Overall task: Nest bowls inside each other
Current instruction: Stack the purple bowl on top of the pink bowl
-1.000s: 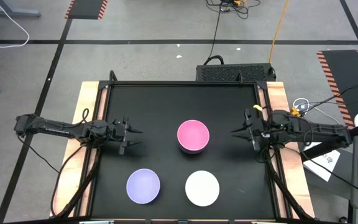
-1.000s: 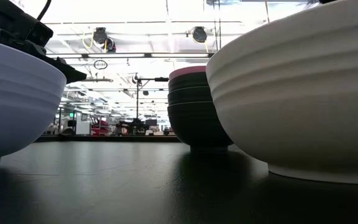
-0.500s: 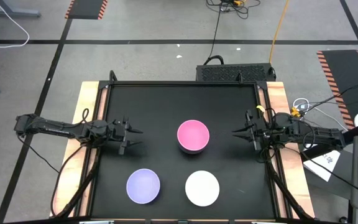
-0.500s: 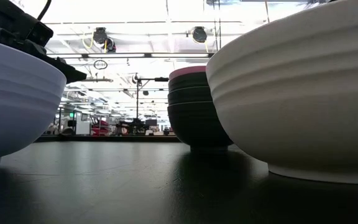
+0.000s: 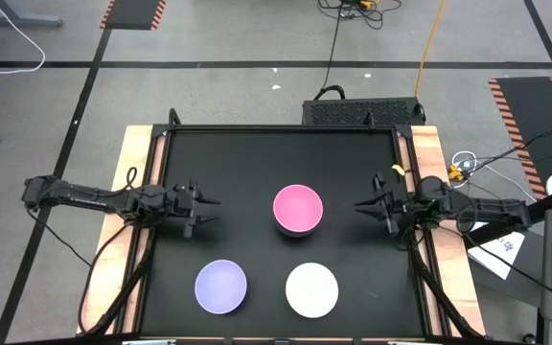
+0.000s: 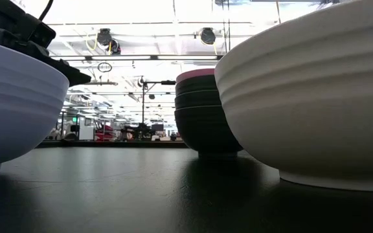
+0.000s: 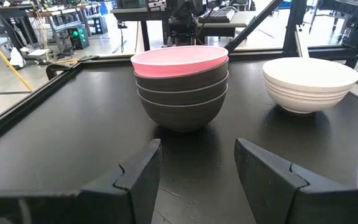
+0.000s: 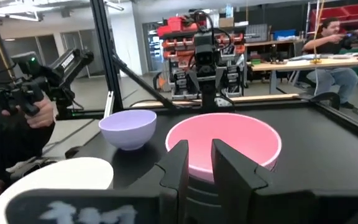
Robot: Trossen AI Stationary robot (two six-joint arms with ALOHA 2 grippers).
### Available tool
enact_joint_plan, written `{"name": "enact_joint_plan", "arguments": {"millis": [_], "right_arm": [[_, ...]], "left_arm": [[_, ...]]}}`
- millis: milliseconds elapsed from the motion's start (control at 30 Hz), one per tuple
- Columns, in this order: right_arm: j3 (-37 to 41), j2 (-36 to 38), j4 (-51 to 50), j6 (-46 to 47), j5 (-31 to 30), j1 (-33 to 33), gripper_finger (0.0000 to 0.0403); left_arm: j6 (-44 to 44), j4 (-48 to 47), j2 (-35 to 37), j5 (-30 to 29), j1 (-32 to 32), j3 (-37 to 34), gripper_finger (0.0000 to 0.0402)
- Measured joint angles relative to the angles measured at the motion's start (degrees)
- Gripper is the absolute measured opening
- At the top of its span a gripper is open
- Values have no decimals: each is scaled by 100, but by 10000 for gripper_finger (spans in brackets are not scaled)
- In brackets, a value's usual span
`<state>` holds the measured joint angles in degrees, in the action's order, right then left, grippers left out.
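Note:
A pink bowl (image 5: 298, 207) sits nested on top of a stack of black bowls (image 7: 180, 102) in the middle of the black table. A lavender bowl (image 5: 221, 287) and a white bowl (image 5: 311, 289) stand apart near the front edge, each on its foot. My left gripper (image 5: 216, 212) hovers open at the left of the stack, fingers level and pointing at it (image 7: 197, 149). My right gripper (image 5: 357, 204) hovers at the right of the stack, fingers level, with a narrow gap (image 8: 205, 154) and nothing between them.
A raised black rim (image 5: 402, 163) runs around the table, with wooden strips (image 5: 132, 182) outside it. Bare table top lies behind the stack and between the bowls. A person (image 8: 335, 31) sits at a bench in the room beyond.
My right gripper has sunk a little at the table's right side, its wrist has rolled slightly, and its arm has shifted slightly inward. The gap between its fingers is unchanged. The bowls have stayed where they were.

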<state>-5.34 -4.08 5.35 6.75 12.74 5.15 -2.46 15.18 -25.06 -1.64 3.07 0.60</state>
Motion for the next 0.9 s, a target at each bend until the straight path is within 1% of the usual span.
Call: {"name": "enact_joint_plan", "arguments": {"millis": [100, 267, 433, 900], "right_arm": [[54, 0, -18, -113, 126, -4, 63], [145, -2, -195, -307, 123, -2, 64], [229, -2, -152, -343, 101, -2, 64], [251, 0, -345, -593, 101, -2, 64]], "left_arm": [[-5, -2, 2, 1, 0, 0, 207], [-28, -3, 0, 1, 0, 0, 207], [-28, -7, 0, 1, 0, 0, 207], [-67, -9, 0, 6, 2, 0, 207]]}}
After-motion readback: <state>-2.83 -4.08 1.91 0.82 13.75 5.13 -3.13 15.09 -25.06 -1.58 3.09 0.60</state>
